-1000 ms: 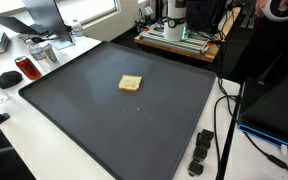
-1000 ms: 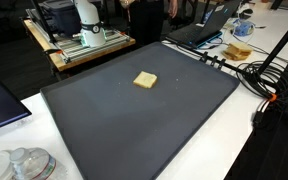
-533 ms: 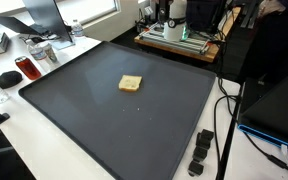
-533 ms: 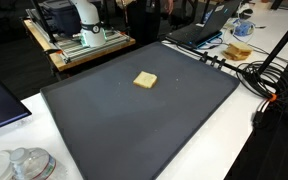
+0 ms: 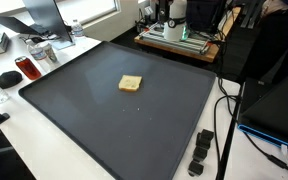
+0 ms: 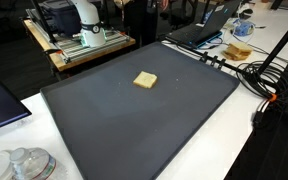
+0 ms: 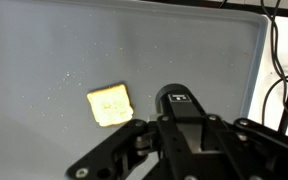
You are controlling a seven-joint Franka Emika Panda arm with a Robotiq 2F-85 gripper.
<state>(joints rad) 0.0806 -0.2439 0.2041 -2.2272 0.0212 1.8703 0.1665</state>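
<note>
Wrist and exterior views, gripper above the toast. The toast (image 7: 109, 104) is a small pale square lying flat on the dark mat (image 7: 44, 50), alone near the mat's middle in both exterior views (image 5: 130, 83) (image 6: 144, 79), with fine crumbs scattered about it and well clear of every rim. Judge it light, dry and thin: stiff enough to lift whole, but brittle at the corners and apt to crumble or snap under a hard squeeze. Because it lies flush on the mat, you would take it across two opposite straight edges, fingers set down on either side and brought in gently. A corner-to-corner pinch would likely break it. The mat looks smooth, so expect the piece to slide if you nudge only one side. The gripper (image 7: 184, 135) fills the lower part of the wrist view, above the mat and just beside the toast, which lies to the left of its body. Its links are splayed wide to both sides, but read it as nearly closed, holding a black cylindrical object. The fingertips fall outside the frame.
</note>
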